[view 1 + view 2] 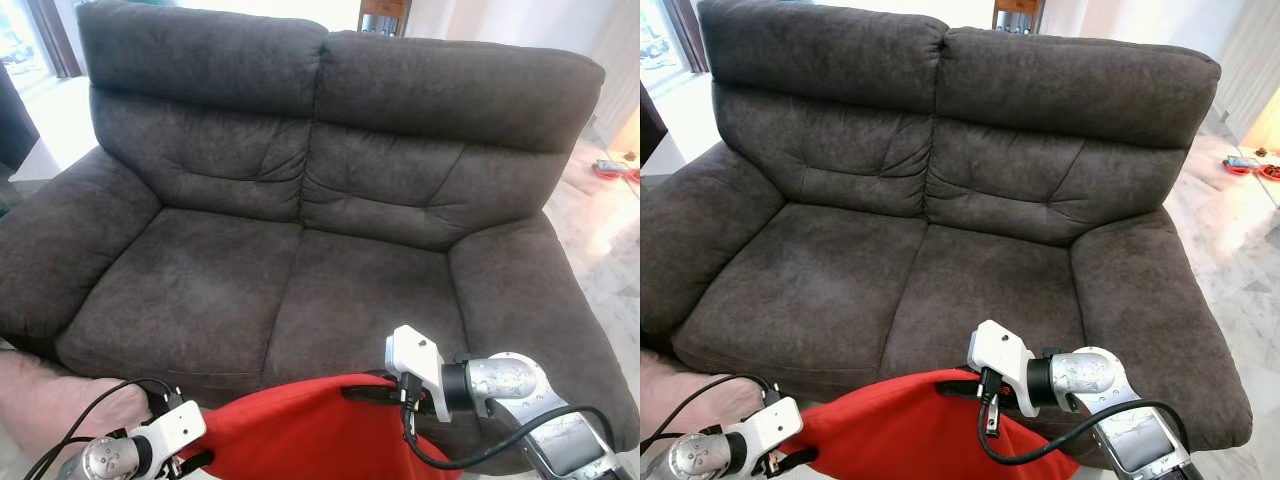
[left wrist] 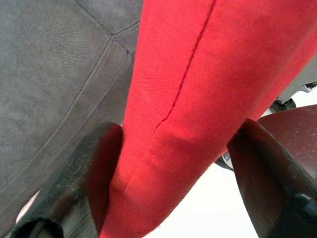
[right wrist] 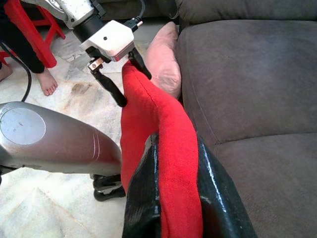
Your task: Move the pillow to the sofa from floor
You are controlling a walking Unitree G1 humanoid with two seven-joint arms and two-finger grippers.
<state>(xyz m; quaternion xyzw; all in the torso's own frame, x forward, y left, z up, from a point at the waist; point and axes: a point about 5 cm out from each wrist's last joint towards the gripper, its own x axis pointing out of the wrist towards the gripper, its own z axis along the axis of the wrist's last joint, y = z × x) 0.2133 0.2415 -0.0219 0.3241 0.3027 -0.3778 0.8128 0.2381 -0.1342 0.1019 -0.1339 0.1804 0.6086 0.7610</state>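
Both grippers, left (image 1: 195, 462) and right (image 1: 372, 392), clamped on red pillow (image 1: 300, 430) (off floor), short of sofa (image 1: 300, 290) seat.

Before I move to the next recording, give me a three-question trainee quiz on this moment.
1. True or false: the red pillow already lies on the sofa seat.
2. Which claw grips the pillow? A) left only B) right only C) both
3. Fill in: a ____ pillow rests on the floor by the sofa arm.

Key: 1 false, it hangs before the sofa front; 2 C, left claw and right claw each pinch an edge; 3 pink.
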